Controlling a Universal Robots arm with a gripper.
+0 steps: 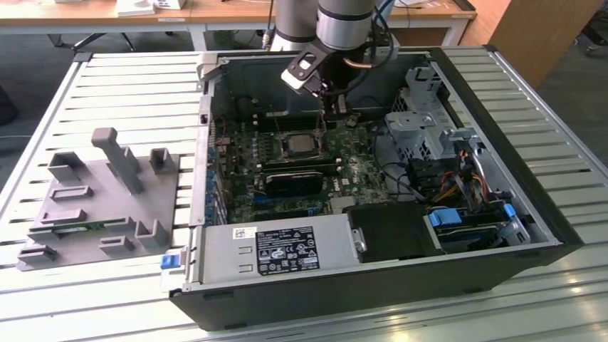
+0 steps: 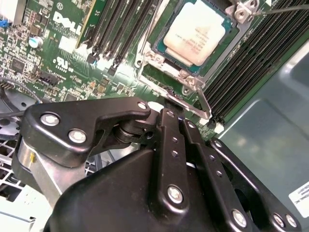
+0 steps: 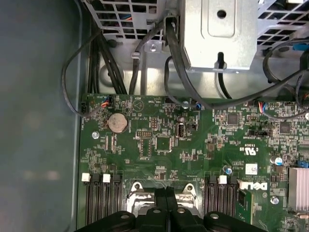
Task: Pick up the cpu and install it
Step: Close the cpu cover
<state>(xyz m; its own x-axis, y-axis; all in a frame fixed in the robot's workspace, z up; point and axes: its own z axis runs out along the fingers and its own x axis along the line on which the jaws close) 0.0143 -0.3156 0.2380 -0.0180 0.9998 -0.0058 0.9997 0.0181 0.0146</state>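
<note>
Since cpu (image 1: 304,144) lies flat in motherboard socket (image 2: 157,60), upper centre of exterior view, gripper (image 2: 170,100) carries nothing: fingers (image 2: 171,130) pinched together, tip just beside socket's edge, likely narrowed for poking latch lever (image 2: 203,104); contact cannot be told.

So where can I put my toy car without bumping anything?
Bare slats of the silver slatted metal table lie between the grey plastic tray and the table's far edge, and along the exterior view's right of the open black computer case. Inside the case it is crowded: green circuit board, cables, and the black claw by the square silver cpu.
</note>
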